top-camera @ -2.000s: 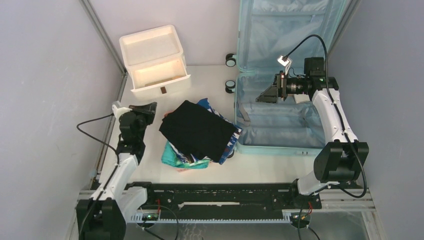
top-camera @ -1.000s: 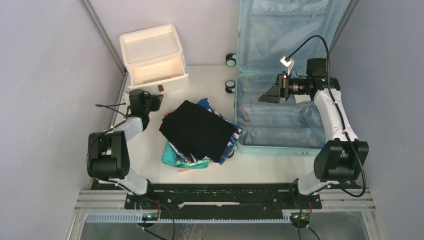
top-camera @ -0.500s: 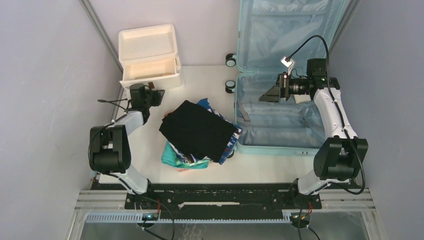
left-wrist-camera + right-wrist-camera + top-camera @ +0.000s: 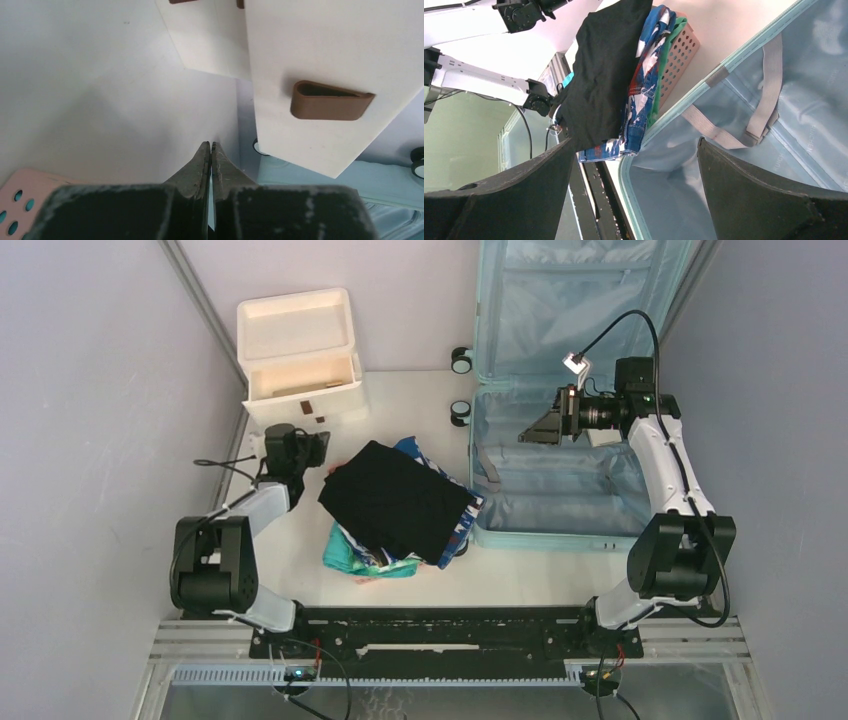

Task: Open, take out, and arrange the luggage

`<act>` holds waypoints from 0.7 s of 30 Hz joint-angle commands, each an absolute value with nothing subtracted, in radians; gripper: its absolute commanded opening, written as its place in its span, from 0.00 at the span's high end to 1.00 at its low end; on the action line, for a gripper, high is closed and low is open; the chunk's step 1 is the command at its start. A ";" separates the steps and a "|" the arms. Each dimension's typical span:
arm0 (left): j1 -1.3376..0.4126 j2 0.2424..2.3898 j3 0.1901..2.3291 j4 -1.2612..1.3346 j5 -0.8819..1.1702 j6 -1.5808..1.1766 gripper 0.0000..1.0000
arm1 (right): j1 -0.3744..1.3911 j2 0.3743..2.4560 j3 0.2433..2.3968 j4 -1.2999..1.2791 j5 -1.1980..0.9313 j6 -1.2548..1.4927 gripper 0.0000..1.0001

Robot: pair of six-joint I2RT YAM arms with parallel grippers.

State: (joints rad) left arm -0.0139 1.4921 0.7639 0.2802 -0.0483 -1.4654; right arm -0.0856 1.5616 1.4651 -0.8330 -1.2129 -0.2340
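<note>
Here, white table (image 4: 300, 545) lies beneath the closed left jaws. Right jaws gape above the luggage (image 4: 560, 490), grey walls (image 4: 90, 390) around.

A white drawer box (image 4: 298, 340) stands at the far left of the table (image 4: 290, 560), with one drawer a little way out. Its handles (image 4: 330, 100) are brown. Near the middle, a pink perforated basket (image 4: 677, 54) holds piled clothes: a black garment (image 4: 395, 498) on top, with blue patterned cloth (image 4: 651, 35) and green cloth (image 4: 347, 553) beneath.
</note>
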 commanded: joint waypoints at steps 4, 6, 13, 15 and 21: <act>0.040 1.519 0.901 0.316 -0.045 -1.397 0.93 | -0.092 1.555 1.479 -0.819 -1.238 -0.252 0.00; 0.050 1.553 0.967 0.314 -0.019 -1.386 0.93 | -0.093 1.551 1.477 -0.821 -1.234 -0.254 0.00; 0.074 1.692 1.163 0.263 0.036 -1.393 0.90 | -0.102 1.543 1.476 -0.821 -1.233 -0.256 0.00; 0.078 1.720 1.192 0.263 0.045 -1.399 0.90 | -0.106 1.543 1.476 -0.820 -1.233 -0.256 0.00; 0.081 1.737 1.221 0.268 0.053 -1.383 0.89 | -0.115 1.550 1.478 -0.822 -1.235 -0.258 0.00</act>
